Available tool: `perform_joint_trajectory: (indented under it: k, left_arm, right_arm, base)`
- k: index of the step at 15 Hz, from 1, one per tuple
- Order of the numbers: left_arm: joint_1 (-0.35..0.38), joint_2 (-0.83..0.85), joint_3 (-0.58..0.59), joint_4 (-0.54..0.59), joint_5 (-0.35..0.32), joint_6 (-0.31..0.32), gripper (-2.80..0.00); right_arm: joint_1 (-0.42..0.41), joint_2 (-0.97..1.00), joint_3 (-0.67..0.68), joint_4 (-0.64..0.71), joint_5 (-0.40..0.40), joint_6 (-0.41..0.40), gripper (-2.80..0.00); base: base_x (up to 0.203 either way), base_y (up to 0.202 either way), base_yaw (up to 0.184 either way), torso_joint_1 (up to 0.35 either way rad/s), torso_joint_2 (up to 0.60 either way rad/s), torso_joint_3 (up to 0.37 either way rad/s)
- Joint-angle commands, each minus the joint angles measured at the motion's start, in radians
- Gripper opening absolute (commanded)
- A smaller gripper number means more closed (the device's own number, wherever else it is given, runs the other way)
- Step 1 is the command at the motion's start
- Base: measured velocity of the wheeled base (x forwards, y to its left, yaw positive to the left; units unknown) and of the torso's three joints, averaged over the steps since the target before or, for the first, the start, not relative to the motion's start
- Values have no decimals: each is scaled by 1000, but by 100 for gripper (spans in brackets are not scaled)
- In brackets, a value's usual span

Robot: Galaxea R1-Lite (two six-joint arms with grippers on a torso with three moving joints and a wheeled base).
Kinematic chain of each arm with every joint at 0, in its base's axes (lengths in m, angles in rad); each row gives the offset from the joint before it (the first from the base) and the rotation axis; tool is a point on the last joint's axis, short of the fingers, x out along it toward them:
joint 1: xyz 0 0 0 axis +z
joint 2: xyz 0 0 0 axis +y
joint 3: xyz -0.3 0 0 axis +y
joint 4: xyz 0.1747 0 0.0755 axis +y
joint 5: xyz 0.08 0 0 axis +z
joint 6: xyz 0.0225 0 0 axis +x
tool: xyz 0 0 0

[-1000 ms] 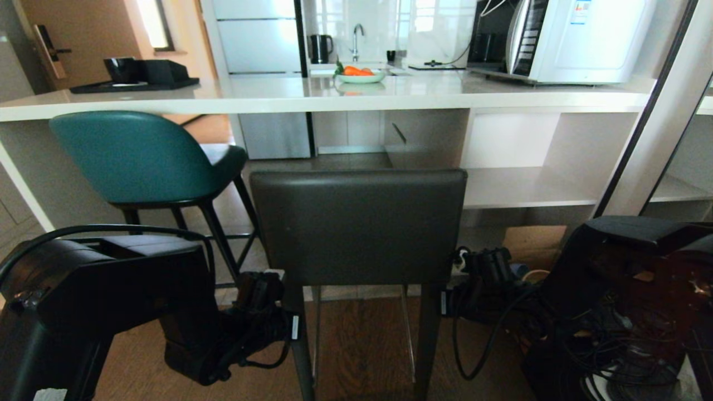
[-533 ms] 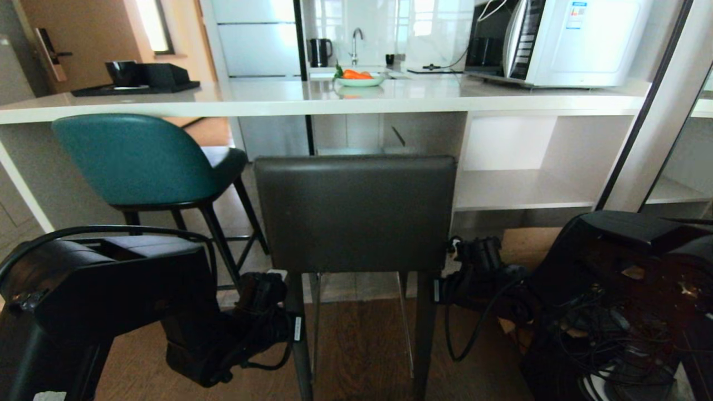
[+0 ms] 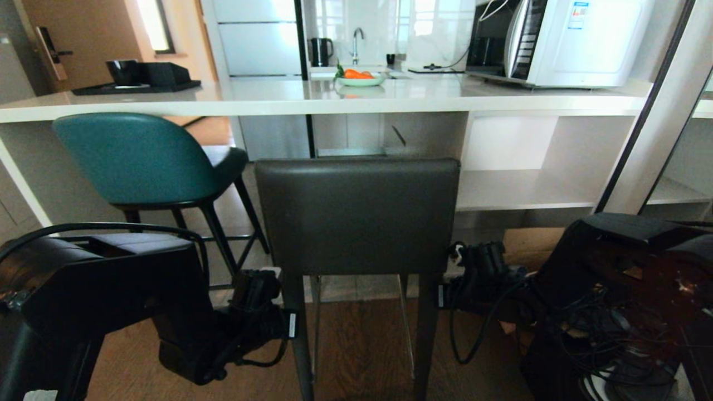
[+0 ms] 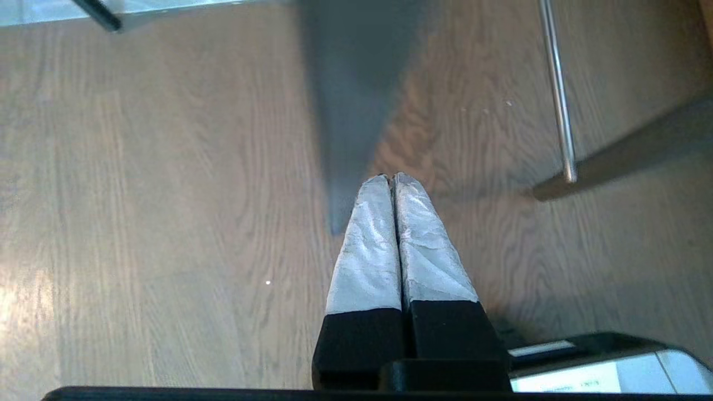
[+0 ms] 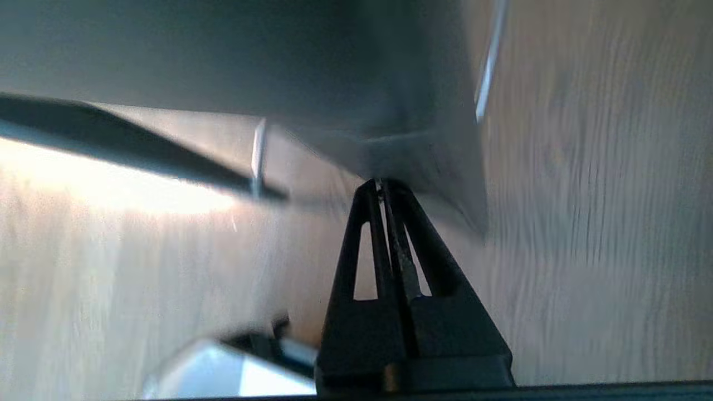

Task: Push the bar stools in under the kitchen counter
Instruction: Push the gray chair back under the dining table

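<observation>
On the brown wood-plank floor (image 3: 362, 345), the dark grey square-backed stool (image 3: 356, 214) is flanked by the left hand (image 4: 392, 179) and right hand (image 5: 381, 182), both pressed together, before the glossy white desk (image 3: 312, 97).

Daylight pours in from behind the kitchen counter (image 3: 334, 97), glaring off its glossy top; underneath lies shadow, and the right wrist view is smeared with blur.

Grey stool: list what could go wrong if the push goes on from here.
1. Both hands, left hand and right hand, are shut and merely press the dark grey stool by its thin legs; they may slip off.
2. Uneven pushing could swing it into the teal stool close beside it.
</observation>
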Motion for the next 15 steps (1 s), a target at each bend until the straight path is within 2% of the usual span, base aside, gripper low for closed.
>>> perform_joint_trajectory:
  k: [1,4,6,11,15]
  left_arm:
    - [32,-8,6,-6,1,-1,-280]
    - [104,-78,82,-8,-25,-2,-280]
    - [118,-97,131,-49,-57,-3,-280]
    - [72,-54,259,-279,-58,2,-280]
    - [44,-163,405,-381,-61,4,-280]
  right_arm:
    - [-27,1,4,-5,-6,-1,-280]
    - [-35,-48,48,-6,-2,-2,-280]
    - [-29,-91,104,-36,5,-1,-280]
    - [17,-138,290,-210,0,-4,-280]
    - [22,-235,398,-247,6,-3,-280]
  base:
    - [0,0,0,0,0,0]
    - [0,0,0,0,0,0]
    - [0,0,0,0,0,0]
    - [0,0,0,0,0,0]
    - [0,0,0,0,0,0]
